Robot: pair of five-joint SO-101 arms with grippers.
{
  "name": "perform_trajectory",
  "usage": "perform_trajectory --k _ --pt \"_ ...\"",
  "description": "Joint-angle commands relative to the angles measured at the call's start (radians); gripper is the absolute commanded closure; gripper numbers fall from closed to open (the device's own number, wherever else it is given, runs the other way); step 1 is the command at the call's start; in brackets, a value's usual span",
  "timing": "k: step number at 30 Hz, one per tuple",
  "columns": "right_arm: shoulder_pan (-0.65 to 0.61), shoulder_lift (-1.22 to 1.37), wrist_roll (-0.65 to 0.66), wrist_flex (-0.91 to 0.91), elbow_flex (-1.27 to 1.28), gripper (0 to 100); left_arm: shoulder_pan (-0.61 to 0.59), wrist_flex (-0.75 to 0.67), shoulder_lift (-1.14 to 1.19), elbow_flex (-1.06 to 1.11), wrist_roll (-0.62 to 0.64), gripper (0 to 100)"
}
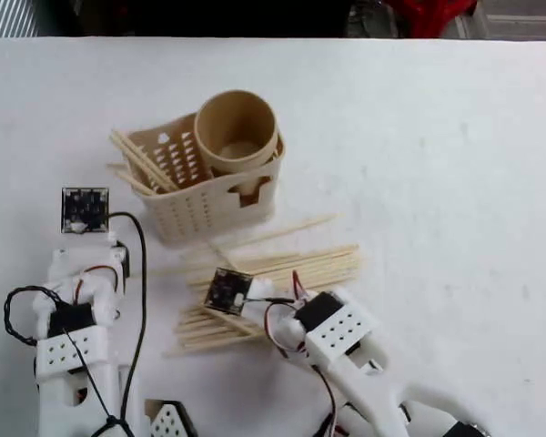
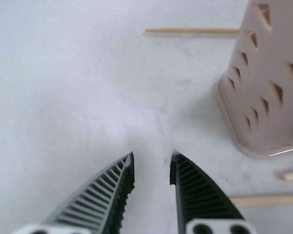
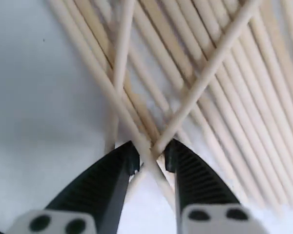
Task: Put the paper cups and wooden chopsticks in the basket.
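Straddling one stick of the chopsticks (image 1: pixel 320 264) pile: right gripper (image 3: pixel 150 155), jaws narrowly apart | left gripper (image 2: pixel 152 163) parted, empty | sticks likely light, stiff, roll-prone; pinch mid-length

The counter (image 1: pixel 455 137) is white and wide. Up close it has faint grey marks, like soft clouds. Its far edge runs straight across the top of the high view. Behind that edge it is dark. A red thing (image 1: pixel 432 14) sits back there toward the right. Next to it is a pale grey thing (image 1: pixel 523 16). In the left corner there are pale stripes (image 1: pixel 14 16).
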Motion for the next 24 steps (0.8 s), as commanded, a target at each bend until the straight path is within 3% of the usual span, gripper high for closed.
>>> perform_trajectory --k 1,9,18,24 --pt "0.012 0.013 -0.009 0.008 -0.031 98.9 0.012 -0.020 0.007 -0.005 -0.012 86" --pt "0.186 0.005 -0.002 0.191 -0.414 98.2 0.012 -0.020 0.007 -0.005 -0.012 86" --pt "0.191 0.005 -0.058 0.394 -0.822 98.2 0.012 -0.021 0.007 -0.005 -0.012 86" --pt "0.193 0.012 -0.057 0.447 -0.887 98.2 0.012 -0.021 0.007 -0.005 -0.012 86"
